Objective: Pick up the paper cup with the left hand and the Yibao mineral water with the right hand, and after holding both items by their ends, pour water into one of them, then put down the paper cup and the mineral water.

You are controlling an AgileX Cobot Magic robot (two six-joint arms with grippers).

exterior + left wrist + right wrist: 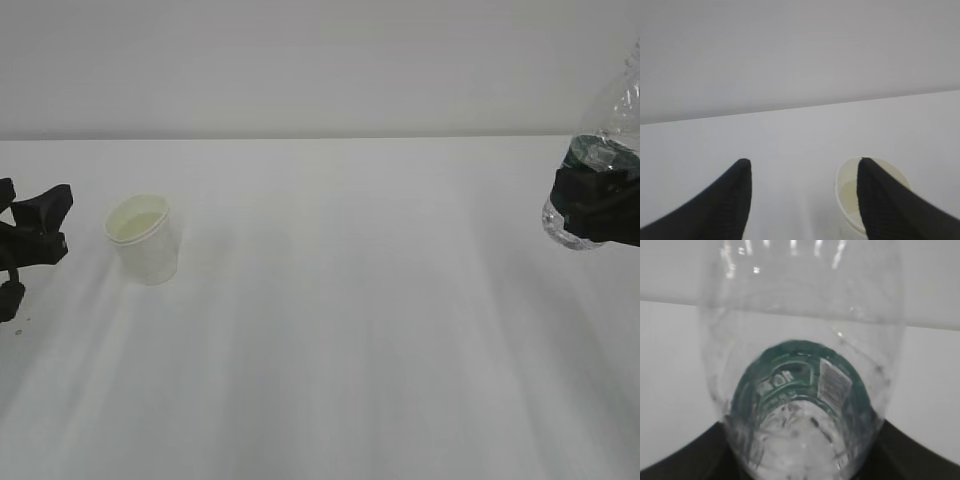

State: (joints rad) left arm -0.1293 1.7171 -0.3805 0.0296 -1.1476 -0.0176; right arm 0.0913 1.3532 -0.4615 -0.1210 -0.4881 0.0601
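Observation:
The paper cup (145, 238) stands upright on the white table (350, 330) at the left, cream inside. My left gripper (55, 222) hovers just left of it, open and apart from it. In the left wrist view the cup (847, 192) shows partly behind the right finger (880, 200), and the gap of the gripper (804, 161) holds nothing. At the right edge my right gripper (600, 205) is shut on the Yibao mineral water (612, 115), gripping it around the green label. The bottle (800, 380) fills the right wrist view, clamped in the gripper (800, 450). Its top runs out of frame.
A plain pale wall rises behind the table's far edge (320, 137). Only bare white tabletop lies between the cup and the bottle.

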